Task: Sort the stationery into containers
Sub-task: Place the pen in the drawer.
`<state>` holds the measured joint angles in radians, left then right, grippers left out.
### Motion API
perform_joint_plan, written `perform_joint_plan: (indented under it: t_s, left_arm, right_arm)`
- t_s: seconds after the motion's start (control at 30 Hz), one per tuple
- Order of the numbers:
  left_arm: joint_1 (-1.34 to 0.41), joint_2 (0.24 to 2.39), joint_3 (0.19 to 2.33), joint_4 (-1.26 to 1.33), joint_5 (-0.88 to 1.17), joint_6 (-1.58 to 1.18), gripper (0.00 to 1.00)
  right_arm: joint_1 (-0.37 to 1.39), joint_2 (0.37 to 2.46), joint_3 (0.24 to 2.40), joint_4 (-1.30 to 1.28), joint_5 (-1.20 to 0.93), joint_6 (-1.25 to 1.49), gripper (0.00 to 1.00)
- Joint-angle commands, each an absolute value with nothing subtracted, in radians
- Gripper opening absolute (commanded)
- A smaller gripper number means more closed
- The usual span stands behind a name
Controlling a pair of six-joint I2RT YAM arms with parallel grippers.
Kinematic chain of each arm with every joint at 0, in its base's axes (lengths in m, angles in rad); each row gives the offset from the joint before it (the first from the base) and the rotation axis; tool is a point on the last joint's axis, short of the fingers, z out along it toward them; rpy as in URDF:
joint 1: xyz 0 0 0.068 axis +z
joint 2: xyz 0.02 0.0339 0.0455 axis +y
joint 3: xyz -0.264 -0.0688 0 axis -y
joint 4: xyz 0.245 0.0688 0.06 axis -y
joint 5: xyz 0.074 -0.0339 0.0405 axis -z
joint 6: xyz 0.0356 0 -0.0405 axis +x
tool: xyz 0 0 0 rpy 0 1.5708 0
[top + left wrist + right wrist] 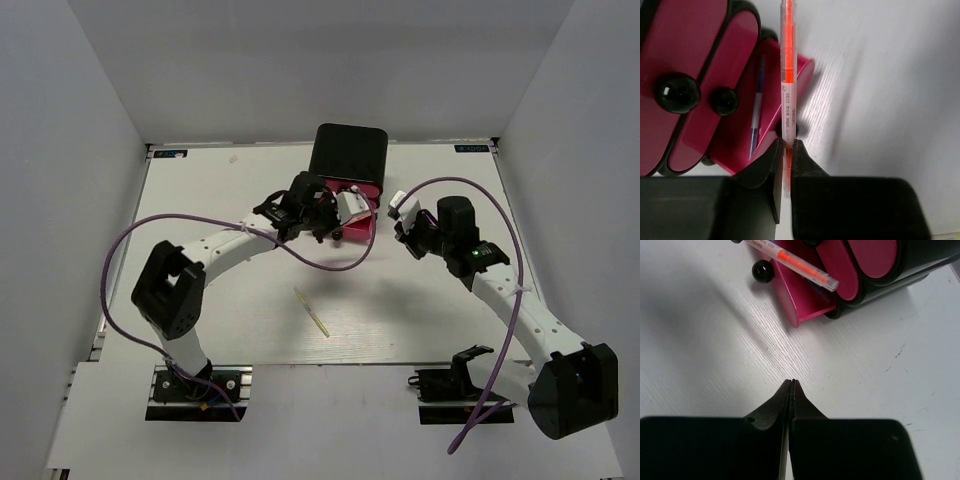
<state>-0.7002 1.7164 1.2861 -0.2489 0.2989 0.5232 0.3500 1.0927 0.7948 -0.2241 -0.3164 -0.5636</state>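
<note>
1. Stationery is what we are sorting, and one piece, an orange highlighter (788, 75), is sitting in our left pincer (785, 147), whose fingers are clamped on the barrel near one end.
2. We are holding it above the pulled-out lowest drawer (732, 142) of the black cabinet (350, 150), with its free end reaching over the pink tray toward the cabinet. We are probably gripping it by the tail so the long body can go in first and lie flat.
3. A blue pen (757, 105) is already lying inside that drawer. The two drawers above it are shut, their black knobs (676, 92) facing us, so only this tray is taking anything.
4. Our right pincer (791, 385) is hovering over bare counter (220, 185) near the cabinet front, fingers pressed together on nothing. We judge it is waiting clear of the drawer so the left arm has room.
5. A thin yellow stick (312, 312) is lying on the counter between our arms, well apart from the cabinet and not yet sorted.
6. For the next move, we are thinking of lowering the highlighter before letting go. Released from here, its gripped end is hanging near the drawer's front wall, so it could end up propped on the rim or roll onto the counter.
</note>
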Motion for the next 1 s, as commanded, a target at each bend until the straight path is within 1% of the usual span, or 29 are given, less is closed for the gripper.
perform_joint_plan:
  t_s: [0.0,0.1,0.5,0.8,0.83,0.9,0.97]
  left_arm:
    - [-0.698,1.750,1.341,-0.299,0.209,0.715,0.00]
    - [-0.698,1.782,1.359,-0.276,0.157,0.752,0.00]
    - [-0.698,1.839,1.327,-0.141,0.092,0.784,0.00]
    - [-0.698,1.910,1.359,-0.138,0.040,0.824,0.00]
    - [-0.698,1.910,1.359,-0.138,0.040,0.824,0.00]
    - [-0.707,1.910,1.368,-0.129,0.040,0.833,0.02]
    - [-0.707,1.919,1.368,-0.120,0.029,0.833,0.12]
  right_arm:
    - [0.327,1.060,0.781,-0.176,-0.319,-0.543,0.00]
    - [0.311,1.052,0.769,-0.173,-0.321,-0.526,0.00]
    - [0.255,1.038,0.738,-0.183,-0.351,-0.512,0.00]
    - [0.229,1.032,0.724,-0.196,-0.385,-0.506,0.00]
    - [0.221,1.032,0.724,-0.196,-0.387,-0.506,0.01]
    - [0.221,1.029,0.722,-0.201,-0.396,-0.505,0.01]
    - [0.215,1.026,0.716,-0.204,-0.402,-0.505,0.03]
